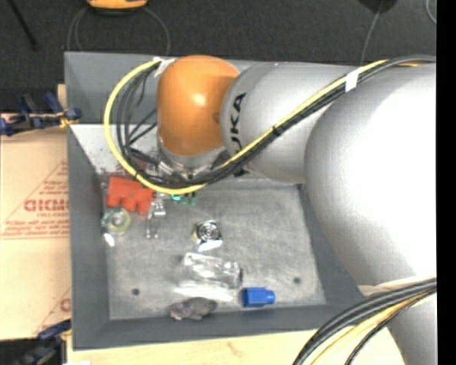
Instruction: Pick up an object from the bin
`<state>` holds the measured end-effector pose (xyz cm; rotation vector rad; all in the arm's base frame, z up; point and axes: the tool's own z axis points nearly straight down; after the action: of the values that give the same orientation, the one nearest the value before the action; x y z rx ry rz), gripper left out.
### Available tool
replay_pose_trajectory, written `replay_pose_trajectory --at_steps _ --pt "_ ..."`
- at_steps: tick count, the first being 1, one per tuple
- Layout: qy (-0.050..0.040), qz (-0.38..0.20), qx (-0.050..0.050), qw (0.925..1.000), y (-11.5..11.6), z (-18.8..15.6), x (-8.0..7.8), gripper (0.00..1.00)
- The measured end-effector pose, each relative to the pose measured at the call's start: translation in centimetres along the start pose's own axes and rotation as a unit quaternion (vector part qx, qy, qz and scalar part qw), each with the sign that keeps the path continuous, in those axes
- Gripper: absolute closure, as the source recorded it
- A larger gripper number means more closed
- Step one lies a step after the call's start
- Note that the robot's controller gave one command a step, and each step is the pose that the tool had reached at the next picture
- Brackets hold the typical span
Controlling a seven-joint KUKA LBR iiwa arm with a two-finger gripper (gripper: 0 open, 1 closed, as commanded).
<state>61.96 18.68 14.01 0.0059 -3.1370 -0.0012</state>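
Dark carpet is lying around a grey metal bin (pixel 87 242), and the arm (pixel 349 158) is reaching in from the right of the frame, its orange cover (pixel 194 105) hanging over the bin's upper left part. Beneath that cover the gripper (pixel 156 213) is pointing down just beside a red block (pixel 126 194), which is sitting near the left wall with a clear round piece (pixel 115 222) close below it; being nearest, the block is looking like the likeliest pick, though nothing is showing in the gripper's grasp. The other things are lying spread apart, probably leaving room to come down: a shiny metal knob (pixel 207 233) at centre, a clear wrapper (pixel 210 271) below it, a blue cap (pixel 257 296) and a greyish lump (pixel 191 309) along the lower wall. The cover is hiding the wrist and the block's upper edge, so whether the jaws are released or clenched I cannot tell.
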Motion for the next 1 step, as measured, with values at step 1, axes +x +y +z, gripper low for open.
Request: replay_pose_trajectory --at_steps 1 --pt "-0.0046 0.007 -0.001 1.0000 0.42 5.05 -3.24 0.00"
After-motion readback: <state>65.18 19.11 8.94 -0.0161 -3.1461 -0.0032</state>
